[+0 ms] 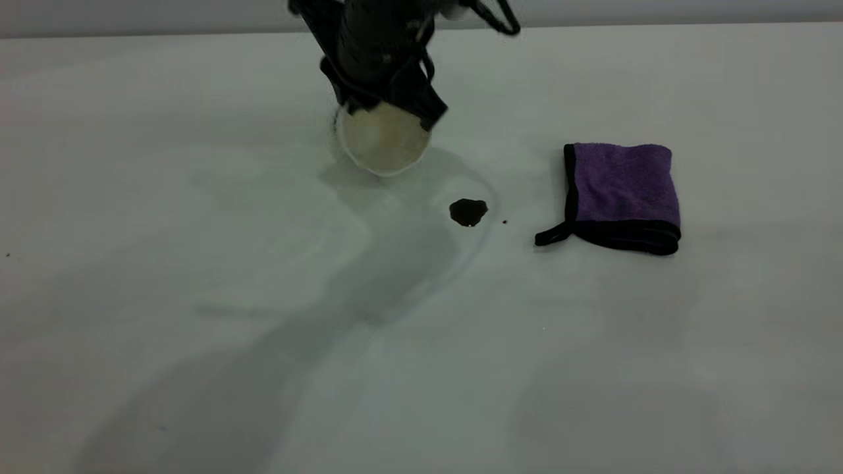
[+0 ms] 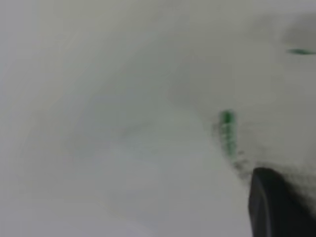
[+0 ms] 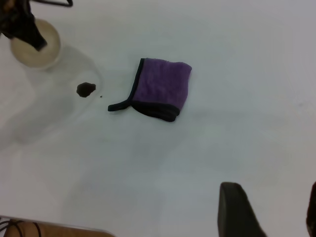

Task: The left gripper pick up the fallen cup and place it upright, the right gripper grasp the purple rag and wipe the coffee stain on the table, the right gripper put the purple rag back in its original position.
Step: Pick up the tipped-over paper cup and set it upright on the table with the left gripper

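Note:
My left gripper [image 1: 388, 108] is shut on the fallen cup [image 1: 384, 139] at the back middle of the table [image 1: 197, 296]. The cup is tipped, and its cream inside faces the exterior camera. In the left wrist view the cup's white wall [image 2: 148, 123] with green marks fills the picture beside one black finger [image 2: 271, 207]. The coffee stain [image 1: 468, 211] lies just right of the cup and nearer the front, with a tiny speck beside it. The purple rag [image 1: 622, 191] lies folded further right. My right gripper [image 3: 271, 212] hangs open above bare table, well away from the rag [image 3: 160, 89].
In the right wrist view, the table's edge with a brown surface and cables [image 3: 49, 229] shows at one corner. The left arm's faint shadow curves around the stain [image 3: 86, 89]. A grey wall runs behind the table.

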Tool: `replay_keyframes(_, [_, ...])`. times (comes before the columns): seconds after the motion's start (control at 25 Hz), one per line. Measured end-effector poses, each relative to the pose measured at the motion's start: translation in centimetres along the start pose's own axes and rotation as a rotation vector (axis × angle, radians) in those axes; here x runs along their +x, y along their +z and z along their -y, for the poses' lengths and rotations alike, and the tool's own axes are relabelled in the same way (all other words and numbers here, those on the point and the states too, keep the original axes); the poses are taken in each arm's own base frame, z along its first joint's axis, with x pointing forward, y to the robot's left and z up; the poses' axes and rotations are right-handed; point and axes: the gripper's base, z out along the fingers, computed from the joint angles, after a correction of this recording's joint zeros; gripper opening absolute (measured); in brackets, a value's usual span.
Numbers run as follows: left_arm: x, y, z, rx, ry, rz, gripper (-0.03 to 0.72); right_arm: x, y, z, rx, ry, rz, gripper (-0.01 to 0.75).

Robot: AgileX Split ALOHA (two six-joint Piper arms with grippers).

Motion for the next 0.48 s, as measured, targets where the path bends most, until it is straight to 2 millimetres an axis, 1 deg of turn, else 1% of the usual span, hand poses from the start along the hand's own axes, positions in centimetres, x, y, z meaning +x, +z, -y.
replay_keyframes(0.08, [-0.2, -0.8, -1.1, 0.014, 0.031, -0.024, 0.009, 0.0, 0.0, 0.0, 0.0, 0.0, 0.0, 0.386])
replay_keyframes(0.24, [-0.5, -2.0, -4.0, 0.107, 0.129, -0.111, 0.008, 0.0, 0.0, 0.0, 0.0, 0.0, 0.0, 0.386])
replay_keyframes(0.36, [-0.5, -2.2, -6.1, 0.282, 0.158, -0.167, 0.008, 0.0, 0.0, 0.0, 0.0, 0.0, 0.0, 0.386])
replay_keyframes(0.48, [-0.2, -1.5, -8.0, 0.479, 0.153, -0.189, 0.008, 0.0, 0.0, 0.0, 0.0, 0.0, 0.0, 0.386])
